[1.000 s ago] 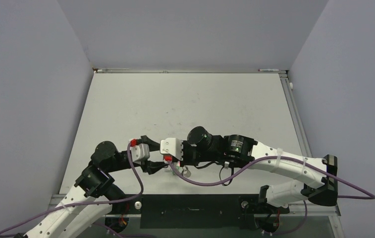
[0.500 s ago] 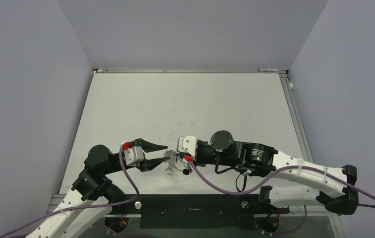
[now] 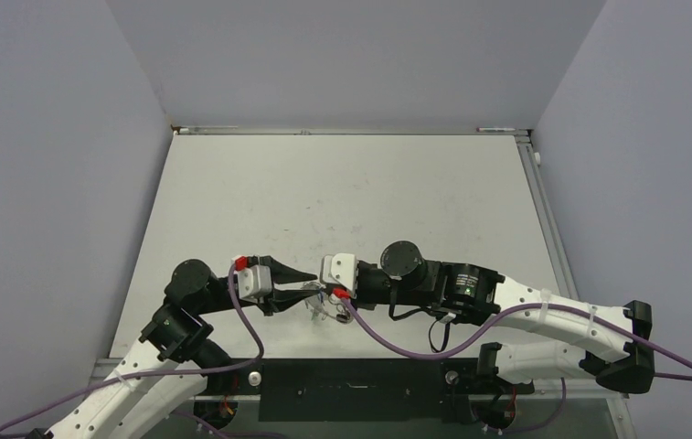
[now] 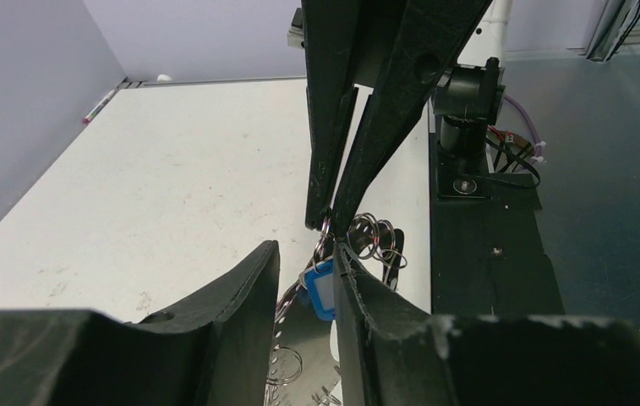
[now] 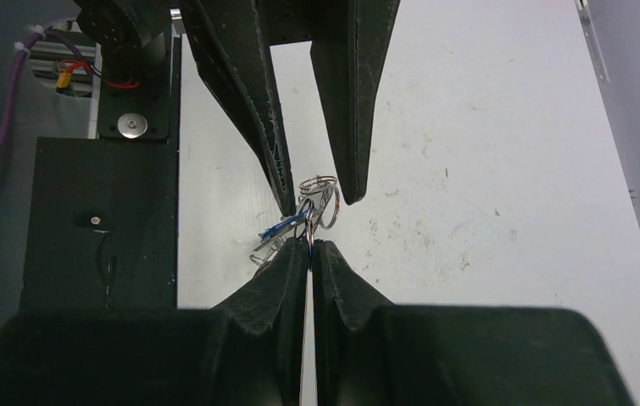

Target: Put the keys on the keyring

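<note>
Pinching keyring (image 5: 307, 230), right tool (image 5: 309, 245), blue key (image 4: 320, 289)

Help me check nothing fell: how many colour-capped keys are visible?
1. A blue-capped key sits between the left gripper's open fingers, close to the right gripper's tips, which pinch the keyring. Others may be hidden behind them.

I can read no text, number, brand or sign in any of my three views, whether overhead or at either wrist. Any markings on the arms are too small and blurred for me to make out.
</note>
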Controlling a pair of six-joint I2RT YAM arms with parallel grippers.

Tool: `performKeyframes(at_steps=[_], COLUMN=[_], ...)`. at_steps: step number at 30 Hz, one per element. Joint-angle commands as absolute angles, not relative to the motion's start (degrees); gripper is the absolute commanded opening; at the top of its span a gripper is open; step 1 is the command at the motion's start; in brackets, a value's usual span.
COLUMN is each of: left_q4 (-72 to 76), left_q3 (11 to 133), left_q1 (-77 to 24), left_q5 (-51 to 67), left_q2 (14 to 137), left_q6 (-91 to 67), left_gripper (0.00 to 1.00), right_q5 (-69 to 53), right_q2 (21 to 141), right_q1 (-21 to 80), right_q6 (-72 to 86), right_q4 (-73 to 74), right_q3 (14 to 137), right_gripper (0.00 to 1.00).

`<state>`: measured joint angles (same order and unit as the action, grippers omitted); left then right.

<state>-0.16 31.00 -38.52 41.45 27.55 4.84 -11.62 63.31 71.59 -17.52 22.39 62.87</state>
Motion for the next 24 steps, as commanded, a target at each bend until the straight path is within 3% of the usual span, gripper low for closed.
performKeyframes(at_steps=[1,10,24], left_q4=[2.2,1.98,1.39], left_q3=[32.48,32.51,32.67], left_q1=[-38.4,-38.41,-38.41], left_q5=[43.15,43.22,43.39], left_q2=[28.18,28.23,27.41], left_q6=[3.94,4.03,4.69], left_gripper=[0.25,0.07,0.0], right_q5=[-13.31,-13.79,-13.47], right_q2=[63.12,64.0,62.93], right_q1=[71.33,71.39,71.37], right_q6=[-18.16,-18.46,-18.83], right_q4=[18.44,19.27,17.43], right_q3=[65.24,66.59,67.12], right_gripper=[0.05,0.05,0.05])
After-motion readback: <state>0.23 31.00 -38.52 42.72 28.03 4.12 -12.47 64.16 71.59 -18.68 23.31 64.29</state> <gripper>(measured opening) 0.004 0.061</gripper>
